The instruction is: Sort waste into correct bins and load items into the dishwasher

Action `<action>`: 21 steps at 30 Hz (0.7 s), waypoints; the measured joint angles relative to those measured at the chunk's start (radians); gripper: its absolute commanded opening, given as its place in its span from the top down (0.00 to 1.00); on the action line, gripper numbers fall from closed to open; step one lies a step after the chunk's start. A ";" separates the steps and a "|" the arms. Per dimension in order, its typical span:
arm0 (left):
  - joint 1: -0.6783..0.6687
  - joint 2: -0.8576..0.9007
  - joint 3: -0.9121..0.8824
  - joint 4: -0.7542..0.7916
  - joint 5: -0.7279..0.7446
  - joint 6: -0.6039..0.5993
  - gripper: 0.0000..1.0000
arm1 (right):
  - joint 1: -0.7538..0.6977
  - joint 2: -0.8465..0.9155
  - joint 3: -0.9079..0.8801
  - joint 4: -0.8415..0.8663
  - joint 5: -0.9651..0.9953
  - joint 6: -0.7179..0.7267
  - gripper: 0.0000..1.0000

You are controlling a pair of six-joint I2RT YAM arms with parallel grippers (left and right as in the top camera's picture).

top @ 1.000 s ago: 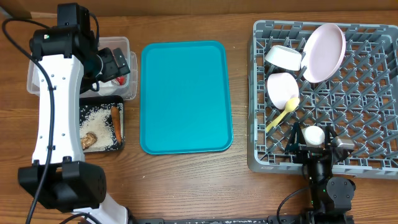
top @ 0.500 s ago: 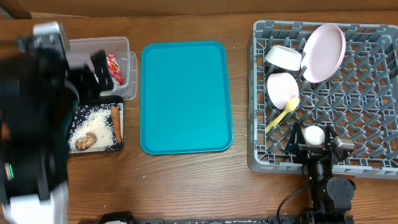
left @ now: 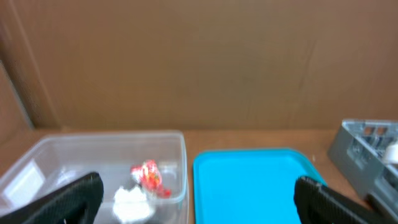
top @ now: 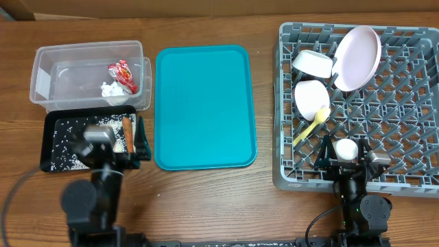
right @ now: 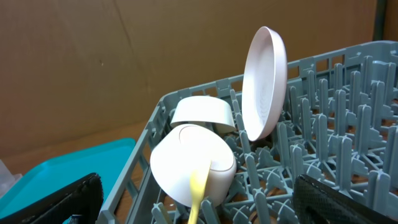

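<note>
Down at the near left, in the black tray point(top: 48, 125) beside some rice point(top: 103, 122), the carrot point(top: 127, 134) is a thin orange-brown stick, maybe touching the right wall, likely light, stiff and a bit slick so I'd pinch it mid-length, while the left gripper point(left: 198, 190) and right gripper point(right: 196, 186) both hang with jaws spread wide, empty.

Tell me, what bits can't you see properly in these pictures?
- Black tray, overhead: the left arm covers its right part, hiding whatever lies there.
- Spoon, right wrist view: blurred and cut off by the bottom edge.
- Napkin, left wrist view: just a blurry white lump near the bottom edge.
- Cup, overhead: tiny, beside the right arm; which way up it sits is unclear.
</note>
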State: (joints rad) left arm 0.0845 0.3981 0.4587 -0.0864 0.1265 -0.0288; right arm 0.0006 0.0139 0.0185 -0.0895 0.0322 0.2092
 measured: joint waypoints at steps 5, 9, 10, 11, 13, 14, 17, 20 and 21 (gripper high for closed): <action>-0.001 -0.148 -0.271 0.214 0.017 -0.001 0.00 | 0.000 0.000 0.000 0.000 0.000 0.000 0.00; -0.027 -0.267 -0.394 0.257 0.005 -0.001 0.00 | 0.000 0.000 0.000 0.000 0.000 0.000 0.00; -0.038 -0.299 -0.418 0.259 -0.005 -0.001 0.00 | 0.000 0.000 0.000 0.000 0.000 0.000 0.00; -0.047 -0.319 -0.430 0.247 -0.012 -0.001 0.00 | 0.000 0.000 0.000 0.000 0.000 0.000 0.00; -0.063 -0.364 -0.443 0.202 -0.032 -0.001 0.00 | 0.000 0.000 0.000 0.000 0.000 0.000 0.00; -0.070 -0.373 -0.446 0.187 -0.041 -0.001 0.00 | 0.000 0.000 0.000 0.000 0.000 0.000 0.00; -0.072 -0.381 -0.447 0.117 -0.062 -0.001 0.00 | 0.000 0.000 0.000 0.000 0.000 0.000 0.00; -0.072 -0.383 -0.449 0.019 -0.072 -0.001 0.00 | 0.000 0.000 0.000 0.000 0.000 0.000 0.00; -0.072 -0.381 -0.451 0.011 -0.077 -0.001 0.00 | 0.000 0.000 0.000 0.000 -0.001 0.000 0.00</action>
State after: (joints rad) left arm 0.0124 0.0166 0.0082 -0.0750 0.0494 -0.0299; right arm 0.0006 0.0139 0.0185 -0.0898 0.0315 0.2096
